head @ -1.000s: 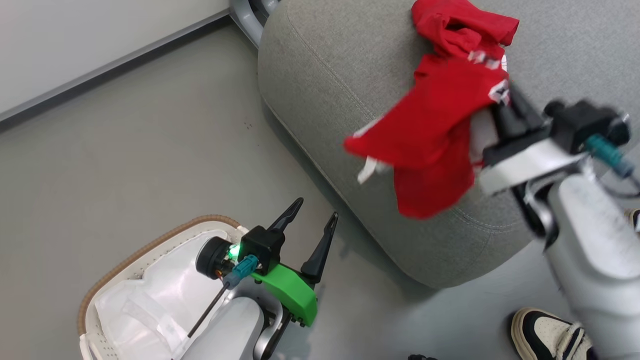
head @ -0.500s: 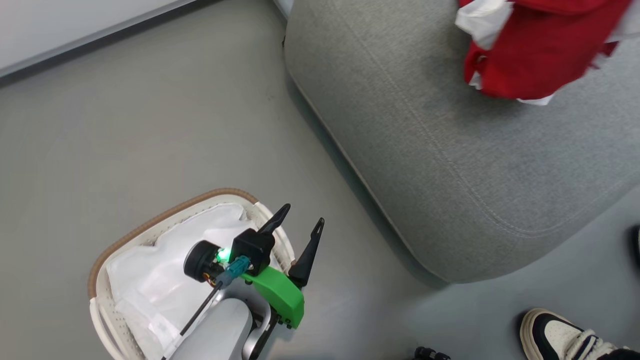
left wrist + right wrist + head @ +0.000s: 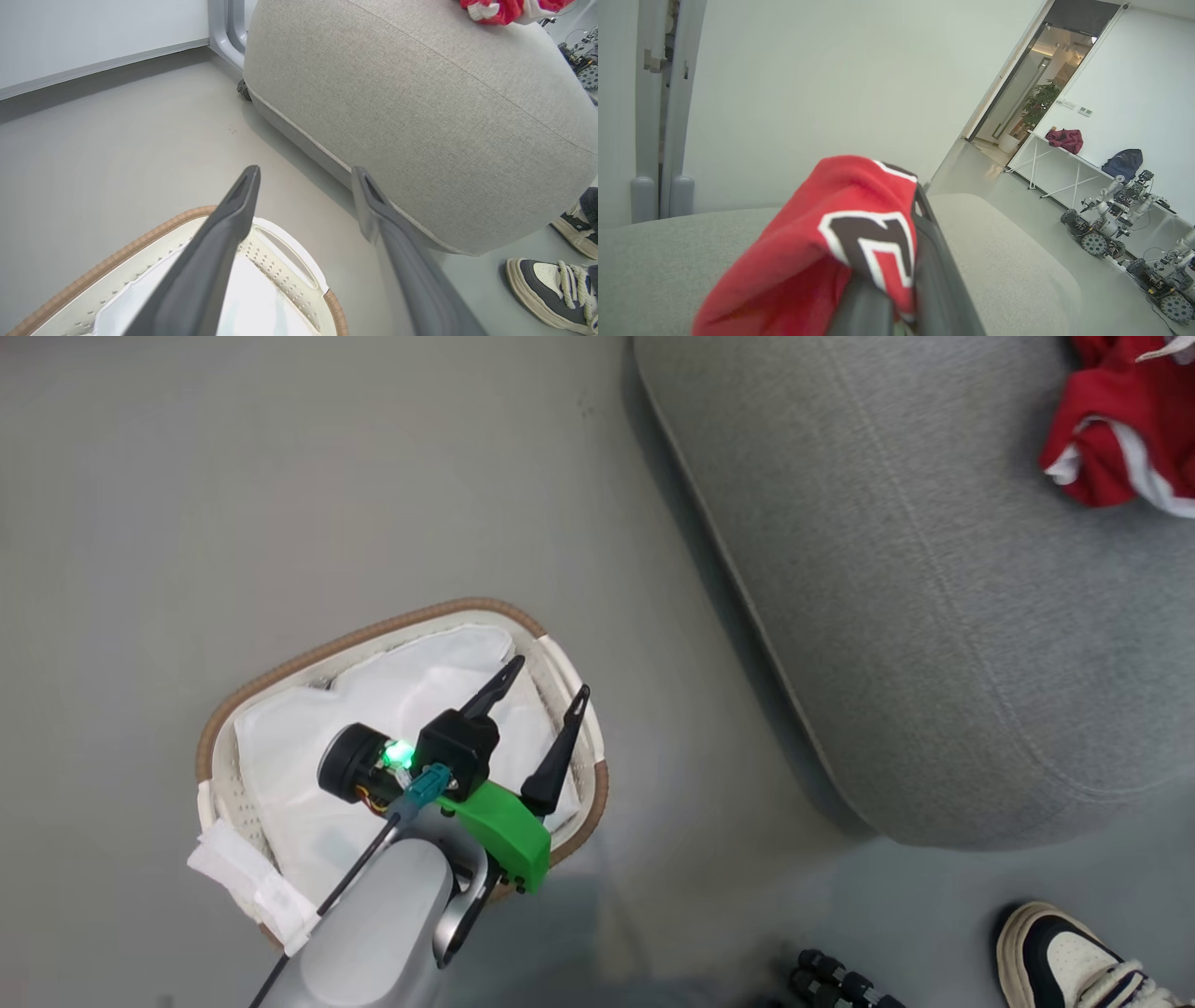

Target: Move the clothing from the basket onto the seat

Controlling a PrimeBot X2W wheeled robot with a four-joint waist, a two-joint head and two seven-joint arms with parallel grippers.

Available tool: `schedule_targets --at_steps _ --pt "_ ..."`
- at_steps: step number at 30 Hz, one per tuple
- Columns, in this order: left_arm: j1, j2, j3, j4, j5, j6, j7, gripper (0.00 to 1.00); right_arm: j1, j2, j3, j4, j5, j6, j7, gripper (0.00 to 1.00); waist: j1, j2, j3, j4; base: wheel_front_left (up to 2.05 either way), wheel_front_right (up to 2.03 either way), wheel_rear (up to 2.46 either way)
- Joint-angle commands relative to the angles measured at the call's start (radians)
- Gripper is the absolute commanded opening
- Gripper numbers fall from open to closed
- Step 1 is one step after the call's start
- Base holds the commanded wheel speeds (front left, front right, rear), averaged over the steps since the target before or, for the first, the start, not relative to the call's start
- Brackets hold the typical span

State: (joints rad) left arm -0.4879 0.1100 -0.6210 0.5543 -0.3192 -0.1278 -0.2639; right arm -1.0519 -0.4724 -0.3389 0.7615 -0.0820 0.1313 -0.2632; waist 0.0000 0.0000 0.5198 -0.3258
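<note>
The left jaws stand wide, their two long dark fingers (image 3: 558, 761) spread apart with nothing between them. They hang over the oval white perforated plastic basket (image 3: 373, 629) with the brown woven rim, at its end nearest the large grey fabric-upholstered seat (image 3: 934, 616). In the left wrist view the fingers (image 3: 224, 242) point over the basket's handle side towards the seat's rounded flank.

The right jaws are closed on a piece of bright red soft fabric clothing (image 3: 808, 252) with white trim. A black, white-edged numeral on it is folded over the fingers (image 3: 938, 280). The piece is held above the seat's top.

In the head view red clothing with a white stripe lies at the seat's far corner, well away from the basket. Whether this is the gripped piece or a second one, I cannot tell.

The basket stands on the grey floor (image 3: 280, 504) beside the seat, apart from it. Its white fabric liner (image 3: 420, 681) shows inside, and one flap hangs over the rim on the side away from the seat.

A person's dark-and-cream shoe (image 3: 1064, 961) rests on the floor near the seat's near corner.

Beyond the seat in the right wrist view, a white desk (image 3: 1090, 159) carries a dark red bundle (image 3: 1064, 140) and a blue bag (image 3: 1122, 163).
</note>
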Motion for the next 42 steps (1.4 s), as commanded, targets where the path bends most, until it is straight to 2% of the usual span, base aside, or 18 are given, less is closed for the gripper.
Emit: schedule_targets --at_steps 1,7,11,12,13,14,15,27,37,42 --pt "-0.022 0.007 0.005 -0.004 0.005 -0.004 -0.001 1.00 0.003 0.015 -0.015 0.004 -0.018 -0.001 -0.002 0.00 0.0000 0.0000 0.069 0.060 0.00 0.00 0.00" --pt "-0.034 -0.002 0.026 -0.015 0.020 -0.004 -0.001 1.00 0.054 0.086 -0.080 0.029 -0.058 -0.001 -0.002 0.00 0.0000 0.0000 0.098 0.080 0.00 0.00 0.00" --pt "-0.031 -0.007 0.046 -0.016 0.025 -0.004 -0.001 1.00 0.117 0.134 -0.085 0.027 -0.059 -0.001 -0.002 0.00 0.0000 0.0000 0.091 0.084 0.00 0.00 0.00" --pt "-0.028 -0.008 0.052 -0.015 0.025 -0.004 -0.001 1.00 0.131 0.141 -0.082 0.020 -0.059 -0.001 -0.002 0.04 0.0000 0.0000 0.086 0.084 0.00 0.00 0.00" --pt "-0.022 -0.008 0.058 -0.015 0.025 -0.004 -0.001 1.00 0.148 0.150 -0.075 0.012 -0.061 -0.001 -0.002 0.37 0.0000 0.0000 0.079 0.083 0.00 0.00 0.00" --pt "-0.017 -0.007 0.061 -0.014 0.027 -0.004 -0.001 1.00 0.162 0.156 -0.072 0.004 -0.060 -0.001 -0.002 0.49 0.0000 0.0000 0.072 0.083 0.00 0.00 0.00" --pt "-0.011 -0.007 0.067 -0.013 0.028 -0.004 -0.001 1.00 0.180 0.165 -0.071 -0.005 -0.053 -0.001 -0.002 1.00 0.0000 0.0000 0.063 0.083 0.00 0.00 0.00" --pt "0.090 -0.025 0.201 -0.027 0.053 0.006 -0.001 1.00 0.433 0.221 -0.024 -0.167 0.031 -0.001 -0.002 1.00 0.0000 0.0000 -0.085 0.108 0.00 0.00 0.00" --pt "0.197 -0.045 0.367 -0.085 0.113 0.061 -0.001 1.00 0.561 0.291 0.091 -0.276 0.112 -0.001 -0.002 1.00 0.0000 0.0000 -0.189 0.191 0.00 0.00 0.00" --pt "0.243 -0.052 0.453 -0.123 0.131 0.095 -0.001 1.00 0.589 0.364 0.144 -0.318 0.150 -0.001 -0.002 1.00 0.0000 0.0000 -0.229 0.239 0.00 0.00 0.00"
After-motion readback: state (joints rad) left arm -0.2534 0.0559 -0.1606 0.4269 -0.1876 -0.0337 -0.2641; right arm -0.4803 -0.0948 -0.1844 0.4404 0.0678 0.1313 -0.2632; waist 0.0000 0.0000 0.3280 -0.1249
